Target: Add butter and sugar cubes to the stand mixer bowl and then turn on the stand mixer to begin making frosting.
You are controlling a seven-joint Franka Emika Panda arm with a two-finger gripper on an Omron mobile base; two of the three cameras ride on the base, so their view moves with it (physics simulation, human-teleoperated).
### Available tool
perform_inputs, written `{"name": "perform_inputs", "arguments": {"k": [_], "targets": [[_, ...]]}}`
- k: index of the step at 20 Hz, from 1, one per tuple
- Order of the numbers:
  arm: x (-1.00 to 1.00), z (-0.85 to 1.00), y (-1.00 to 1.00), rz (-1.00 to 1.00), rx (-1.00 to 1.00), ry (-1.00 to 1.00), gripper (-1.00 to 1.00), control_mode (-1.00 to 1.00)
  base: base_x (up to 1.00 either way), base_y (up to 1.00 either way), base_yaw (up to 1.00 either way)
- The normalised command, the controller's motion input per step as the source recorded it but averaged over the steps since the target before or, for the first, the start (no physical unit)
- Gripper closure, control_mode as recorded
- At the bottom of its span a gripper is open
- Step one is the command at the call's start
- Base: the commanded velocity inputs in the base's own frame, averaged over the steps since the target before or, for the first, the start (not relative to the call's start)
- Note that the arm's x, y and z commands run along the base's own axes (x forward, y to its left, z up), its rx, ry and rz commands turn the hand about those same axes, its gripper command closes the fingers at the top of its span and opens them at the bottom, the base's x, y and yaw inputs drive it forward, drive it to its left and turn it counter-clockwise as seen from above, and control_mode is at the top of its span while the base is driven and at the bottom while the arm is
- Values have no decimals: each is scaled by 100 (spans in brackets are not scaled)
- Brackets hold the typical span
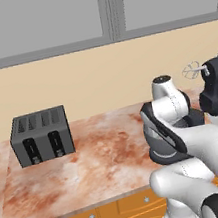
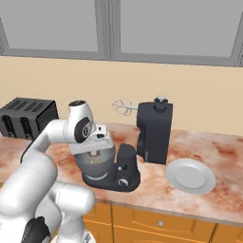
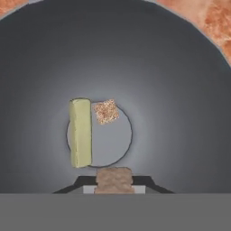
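In the hand view I look straight down into the stand mixer bowl [image 3: 180, 85], grey and deep. The pale yellow-olive butter [image 3: 80, 133] lies on its flat bottom, with one speckled sugar cube [image 3: 106, 111] just beside its upper end. My gripper [image 3: 114, 181] hangs above them, shut on another tan sugar cube [image 3: 114, 177]. From the right base view, my gripper [image 2: 96, 151] reaches down into the bowl [image 2: 102, 172], which sits on the black stand mixer [image 2: 154, 128]. The mixer's head is tilted back and the whisk [image 2: 124, 107] is raised. My arm hides part of the bowl in the left base view.
A flat white plate [image 2: 191, 176] lies on the counter to the right of the mixer. A dark grey four-slot toaster [image 1: 41, 135] stands at the left against the wall. The marbled counter [image 1: 104, 157] ends in a front edge above orange cabinets.
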Motion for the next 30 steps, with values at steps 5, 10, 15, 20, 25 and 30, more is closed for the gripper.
{"name": "perform_inputs", "arguments": {"k": [5, 10, 15, 20, 25, 30], "targets": [[22, -27, -2, -2, 0, 10, -100, -100, 0, 0, 0], [-2, -5, -15, 0, 0, 1, -100, -100, 0, 0, 0], [-61, 33, -4, 0, 4, -9, -100, -100, 0, 0, 0], [-100, 74, 0, 0, 6, -27, -100, -100, 0, 0, 0], [-95, 99, -17, 0, 8, -27, -100, -100, 0, 0, 0], [-56, 82, -70, 0, 12, -21, -100, -100, 0, 0, 0]]}}
